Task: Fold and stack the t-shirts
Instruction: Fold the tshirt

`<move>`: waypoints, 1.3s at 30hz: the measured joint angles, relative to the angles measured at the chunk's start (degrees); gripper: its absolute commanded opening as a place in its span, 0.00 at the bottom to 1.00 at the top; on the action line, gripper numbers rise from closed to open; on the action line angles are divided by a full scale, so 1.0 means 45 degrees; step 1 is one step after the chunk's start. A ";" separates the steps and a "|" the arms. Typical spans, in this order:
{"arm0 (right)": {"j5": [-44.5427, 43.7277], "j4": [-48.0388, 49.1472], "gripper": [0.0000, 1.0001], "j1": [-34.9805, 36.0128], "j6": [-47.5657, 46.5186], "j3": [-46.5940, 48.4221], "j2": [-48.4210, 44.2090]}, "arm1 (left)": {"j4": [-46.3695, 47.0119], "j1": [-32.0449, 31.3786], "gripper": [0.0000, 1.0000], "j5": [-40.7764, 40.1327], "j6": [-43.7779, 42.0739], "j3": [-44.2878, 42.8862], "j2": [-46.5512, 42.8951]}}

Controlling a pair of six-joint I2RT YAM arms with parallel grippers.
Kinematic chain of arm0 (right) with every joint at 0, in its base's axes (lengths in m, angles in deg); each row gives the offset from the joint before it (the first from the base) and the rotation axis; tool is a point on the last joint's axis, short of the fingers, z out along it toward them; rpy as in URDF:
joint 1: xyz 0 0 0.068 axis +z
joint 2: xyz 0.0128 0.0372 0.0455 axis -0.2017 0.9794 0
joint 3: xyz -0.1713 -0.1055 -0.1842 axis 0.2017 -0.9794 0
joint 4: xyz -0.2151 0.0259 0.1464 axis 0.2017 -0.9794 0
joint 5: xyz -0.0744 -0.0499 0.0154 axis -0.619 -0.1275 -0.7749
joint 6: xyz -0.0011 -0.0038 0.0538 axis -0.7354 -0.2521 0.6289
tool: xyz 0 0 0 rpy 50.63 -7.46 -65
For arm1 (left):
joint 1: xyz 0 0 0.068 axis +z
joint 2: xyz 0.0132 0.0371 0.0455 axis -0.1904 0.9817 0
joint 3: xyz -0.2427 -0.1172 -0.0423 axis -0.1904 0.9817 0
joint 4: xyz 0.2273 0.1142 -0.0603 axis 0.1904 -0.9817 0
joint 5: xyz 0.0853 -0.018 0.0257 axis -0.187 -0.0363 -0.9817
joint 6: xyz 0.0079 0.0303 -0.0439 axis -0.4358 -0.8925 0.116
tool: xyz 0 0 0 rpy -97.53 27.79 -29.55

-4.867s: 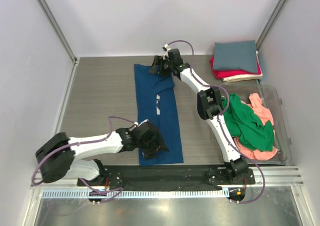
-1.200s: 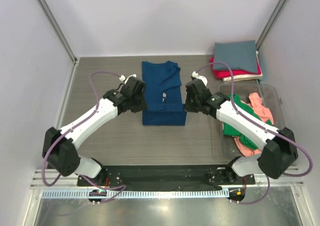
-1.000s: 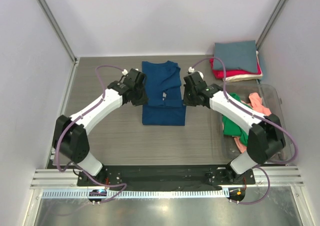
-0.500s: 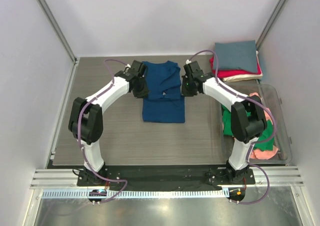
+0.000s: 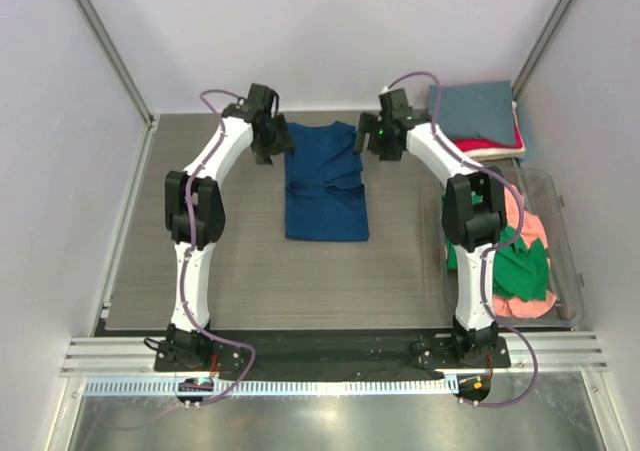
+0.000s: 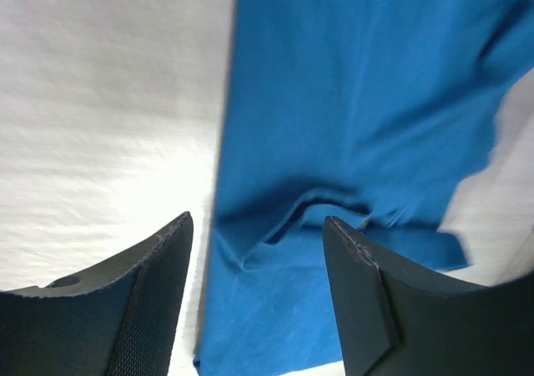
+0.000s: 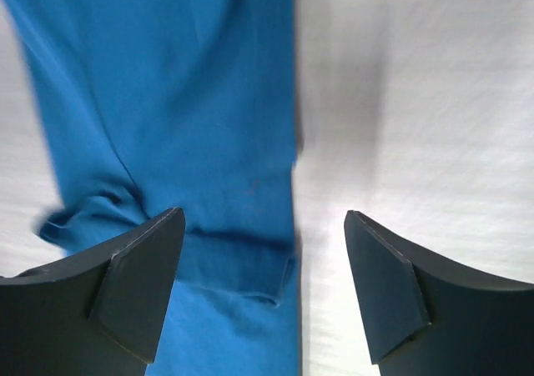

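Observation:
The navy blue t-shirt point(image 5: 326, 186) lies folded into a short rectangle at the table's middle back; its pale print is hidden. My left gripper point(image 5: 270, 139) is open at the shirt's far left edge. In the left wrist view the gripper point(image 6: 254, 297) straddles the blue cloth point(image 6: 350, 101) and its folded edge without gripping it. My right gripper point(image 5: 384, 139) is open at the far right edge. In the right wrist view the gripper point(image 7: 263, 288) hangs over the blue cloth's point(image 7: 167, 76) edge and the bare table.
A stack of folded shirts stands at the back right, a slate-grey one point(image 5: 475, 106) on top with red and cream edges beneath. A clear bin point(image 5: 562, 196) on the right holds the loose green shirt point(image 5: 522, 269) and the salmon-pink shirt point(image 5: 532, 229). Walls enclose the table.
The long shirt strip has been folded in half. Both grippers have slid along its sides from the middle to the far end, and the arms are now stretched out.

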 measured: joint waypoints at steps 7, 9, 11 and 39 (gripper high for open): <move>0.0549 0.0427 0.78 -0.0525 -0.0141 -0.1705 -0.2516 | -0.0087 0.0442 0.61 0.0248 -0.0170 0.2030 -0.3094; 0.0942 0.0709 0.73 -0.0369 -0.0029 -0.3589 -0.3886 | 0.0763 0.0301 0.60 0.0607 -0.0092 0.4527 -0.5149; 0.1467 0.0903 0.73 -0.0083 0.0097 -0.5221 -0.4993 | 0.1404 0.0097 0.59 0.0928 0.0049 0.6547 -0.6742; 0.1787 0.0194 0.71 0.1967 0.0034 0.2560 0.2574 | 0.2914 -0.0748 0.55 0.1651 -0.0015 1.2983 -1.0996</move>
